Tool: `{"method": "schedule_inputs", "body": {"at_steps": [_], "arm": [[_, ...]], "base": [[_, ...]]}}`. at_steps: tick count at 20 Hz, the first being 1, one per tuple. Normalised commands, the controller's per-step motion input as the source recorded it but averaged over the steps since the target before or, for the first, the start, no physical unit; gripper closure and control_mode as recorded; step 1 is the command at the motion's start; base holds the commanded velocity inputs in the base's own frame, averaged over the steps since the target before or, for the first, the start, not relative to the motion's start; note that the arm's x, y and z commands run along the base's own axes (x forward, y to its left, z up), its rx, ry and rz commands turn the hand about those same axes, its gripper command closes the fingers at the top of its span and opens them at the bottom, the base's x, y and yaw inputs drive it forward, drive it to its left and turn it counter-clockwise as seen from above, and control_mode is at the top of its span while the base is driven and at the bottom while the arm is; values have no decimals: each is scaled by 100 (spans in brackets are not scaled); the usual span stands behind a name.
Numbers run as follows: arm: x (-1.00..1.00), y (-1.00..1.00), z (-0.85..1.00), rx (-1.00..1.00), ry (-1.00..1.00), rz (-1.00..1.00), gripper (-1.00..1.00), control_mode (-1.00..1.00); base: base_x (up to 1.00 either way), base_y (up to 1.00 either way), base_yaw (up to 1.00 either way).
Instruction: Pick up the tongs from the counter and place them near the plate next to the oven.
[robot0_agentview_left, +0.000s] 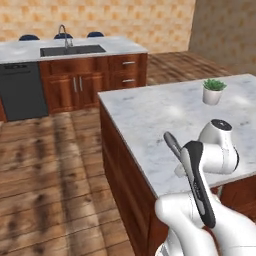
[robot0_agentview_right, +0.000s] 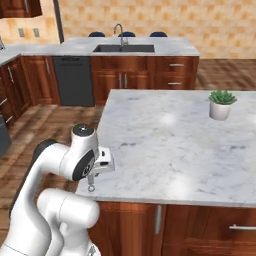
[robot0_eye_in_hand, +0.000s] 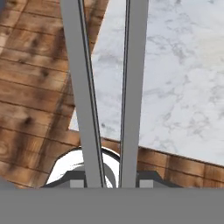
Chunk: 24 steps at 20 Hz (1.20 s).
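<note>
My claw (robot0_eye_in_hand: 109, 181) is closed on the slim grey metal tongs (robot0_eye_in_hand: 107, 87), carrying them over the edge of the white-grey marbled stone counter (robot0_agentview_right: 170, 145). Pickup looks done; I judge setting them by the plate remains, past the small potted plant (robot0_agentview_right: 220, 104).

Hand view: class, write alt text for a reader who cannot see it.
Two long grey arms of the tongs rise from the hand at the bottom. Behind them lie the marbled counter and a wooden floor.
</note>
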Motion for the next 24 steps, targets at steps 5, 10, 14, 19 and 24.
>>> {"method": "schedule_inputs", "body": {"at_steps": [5,10,14,19,24], "arm": [[0,0,0,0,0,0,100,100],[0,0,0,0,0,0,100,100],[0,0,0,0,0,0,100,100],[0,0,0,0,0,0,100,100],[0,0,0,0,0,0,100,100]], "base": [[-36,-1,-63],[-48,-13,-63],[-32,-3,-69],[-18,0,-74],[-15,-6,-77]]}}
